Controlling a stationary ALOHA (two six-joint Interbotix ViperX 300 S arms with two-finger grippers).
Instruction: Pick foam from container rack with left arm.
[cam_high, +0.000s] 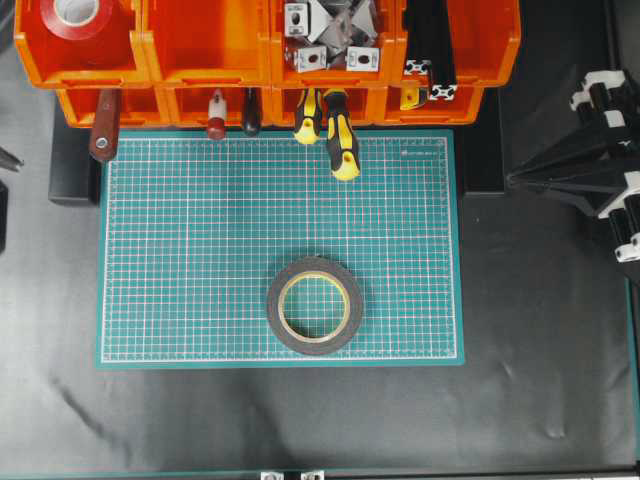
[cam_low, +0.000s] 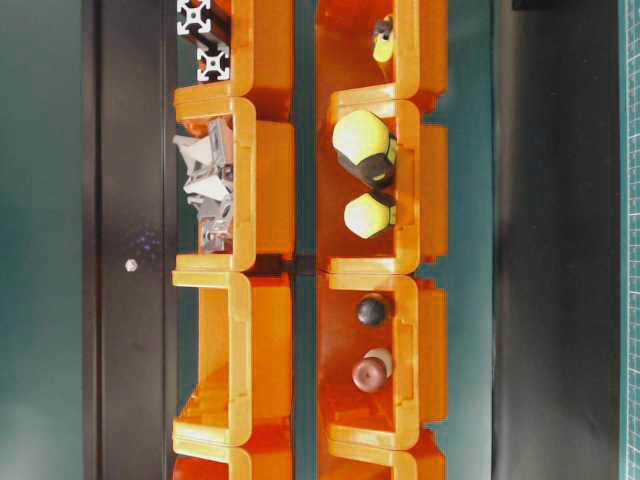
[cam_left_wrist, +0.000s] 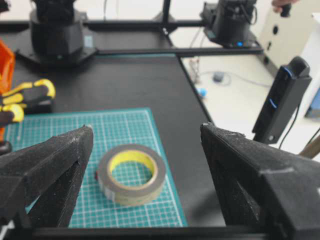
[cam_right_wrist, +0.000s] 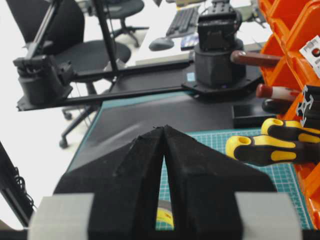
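Note:
The foam (cam_high: 273, 305) is a black ring with a beige-yellow liner, lying flat on the green cutting mat (cam_high: 190, 250) toward its front edge, apart from the container rack (cam_high: 200, 60) at the back. In the left wrist view the foam (cam_left_wrist: 131, 192) lies on the mat below and beyond my left gripper (cam_left_wrist: 146, 127), which is open wide with nothing between its fingers. My right gripper (cam_right_wrist: 164, 128) is shut and empty; overhead it rests at the right (cam_high: 512, 178), pointing toward the mat. A sliver of the foam (cam_right_wrist: 165, 217) shows through its fingers.
The orange bins hold a red tape roll (cam_high: 80, 15), metal brackets (cam_high: 330, 35) and black extrusions (cam_high: 430, 50). Yellow-black screwdrivers (cam_high: 342, 140) and a brown-handled tool (cam_high: 104, 135) stick out of the lower row over the mat's back edge. Black tabletop surrounds the mat.

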